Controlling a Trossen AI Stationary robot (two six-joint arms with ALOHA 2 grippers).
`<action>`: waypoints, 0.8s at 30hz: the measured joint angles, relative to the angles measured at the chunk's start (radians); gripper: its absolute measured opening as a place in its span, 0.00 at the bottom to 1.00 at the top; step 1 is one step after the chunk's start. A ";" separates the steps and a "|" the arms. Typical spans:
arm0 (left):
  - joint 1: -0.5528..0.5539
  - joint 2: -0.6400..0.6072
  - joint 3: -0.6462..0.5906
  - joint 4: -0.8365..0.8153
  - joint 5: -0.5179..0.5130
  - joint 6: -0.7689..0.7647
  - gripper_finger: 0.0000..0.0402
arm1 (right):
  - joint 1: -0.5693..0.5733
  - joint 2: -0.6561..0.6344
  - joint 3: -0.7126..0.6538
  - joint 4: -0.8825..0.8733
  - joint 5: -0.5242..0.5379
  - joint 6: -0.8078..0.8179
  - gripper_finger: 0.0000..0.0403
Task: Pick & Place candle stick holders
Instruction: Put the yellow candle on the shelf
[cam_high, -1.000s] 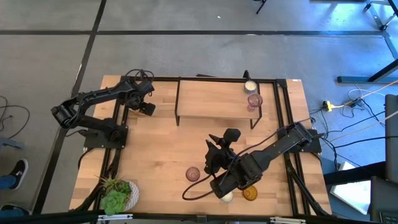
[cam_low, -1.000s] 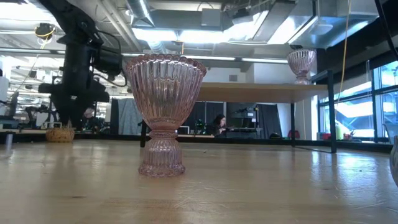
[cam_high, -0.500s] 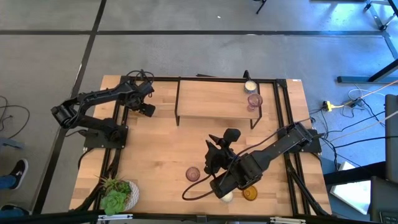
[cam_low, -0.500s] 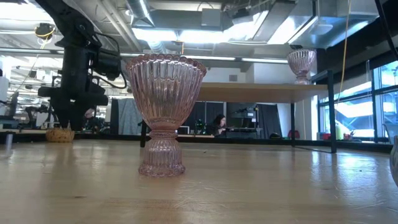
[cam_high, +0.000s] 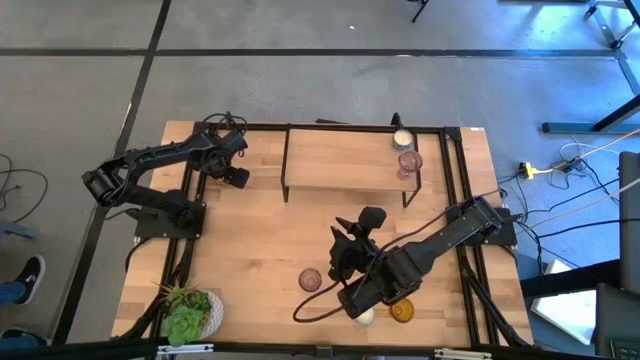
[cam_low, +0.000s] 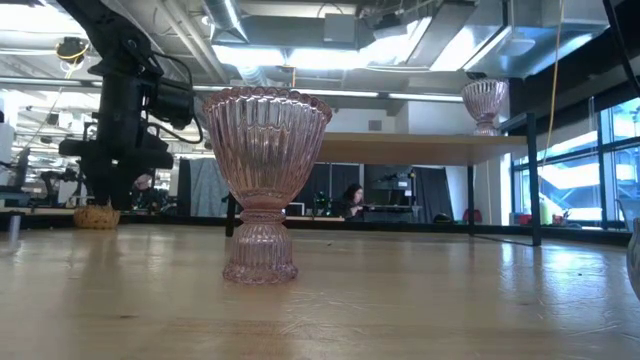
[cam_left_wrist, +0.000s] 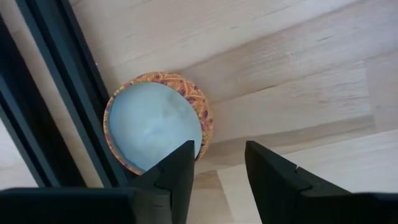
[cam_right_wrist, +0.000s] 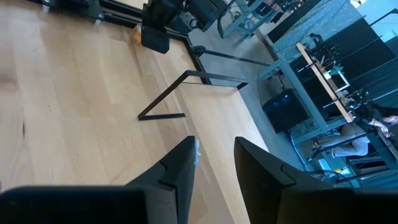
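My left gripper (cam_left_wrist: 217, 165) points down at the table's far left over a small round cup (cam_left_wrist: 152, 127) with an orange patterned rim and a whitish inside. It is open, one finger above the cup's inside edge and the other outside the rim. The low view shows that cup (cam_low: 97, 215) standing on the table below the gripper (cam_low: 112, 185). My right gripper (cam_high: 340, 232) hangs open and holding nothing above the table's middle. A pink candle stick holder (cam_high: 310, 279) stands near it, with a cream one (cam_high: 366, 316) and an amber one (cam_high: 402, 312) at the near edge. My left gripper straddles the cup's rim (cam_left_wrist: 208, 134) from above, one finger (cam_left_wrist: 181, 163) over the inside and the other outside. I cannot tell whether either finger touches the rim.
A wooden shelf (cam_high: 340, 160) on a black frame stands at the far middle, with a cream holder (cam_high: 402, 138) and a pink holder (cam_high: 408, 160) on its right end. A green plant in a white pot (cam_high: 190, 315) sits at the near left corner.
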 joint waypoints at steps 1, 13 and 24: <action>0.000 0.000 0.000 0.000 0.005 0.000 0.33 | 0.000 0.000 0.000 0.000 0.000 0.000 0.28; 0.000 0.000 0.000 -0.001 0.019 0.006 0.27 | 0.000 0.000 0.000 0.000 0.000 0.000 0.28; 0.000 -0.001 -0.047 0.005 0.013 0.009 0.26 | 0.000 0.000 0.000 0.000 0.000 0.000 0.28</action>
